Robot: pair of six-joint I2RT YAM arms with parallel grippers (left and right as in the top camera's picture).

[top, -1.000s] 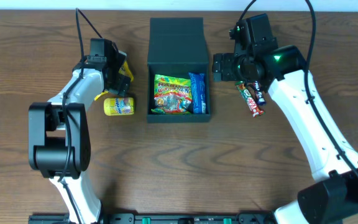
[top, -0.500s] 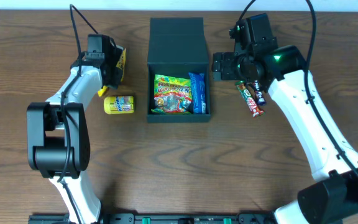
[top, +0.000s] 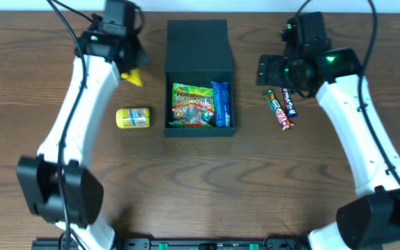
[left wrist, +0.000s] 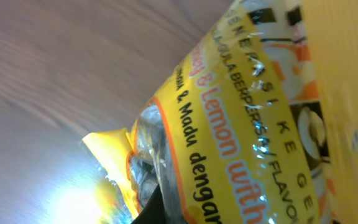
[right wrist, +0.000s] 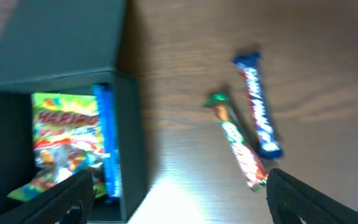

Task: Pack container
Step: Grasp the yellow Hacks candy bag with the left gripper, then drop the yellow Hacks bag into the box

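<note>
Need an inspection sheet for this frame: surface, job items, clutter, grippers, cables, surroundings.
Surface: brown wood table, no damage seen.
Job's things: container open, lid folded back; Haribo bag and blue packet inside. Yellow packet on the table left of the container; two bars side by side to its right.
Clutter: nothing seen.
Grippers: left gripper shut on a yellow bag; right gripper open, empty, over the table right of the container.
Cables: black cables, one per arm, running off the far edge.
Surroundings: black rail along the near edge.
</note>
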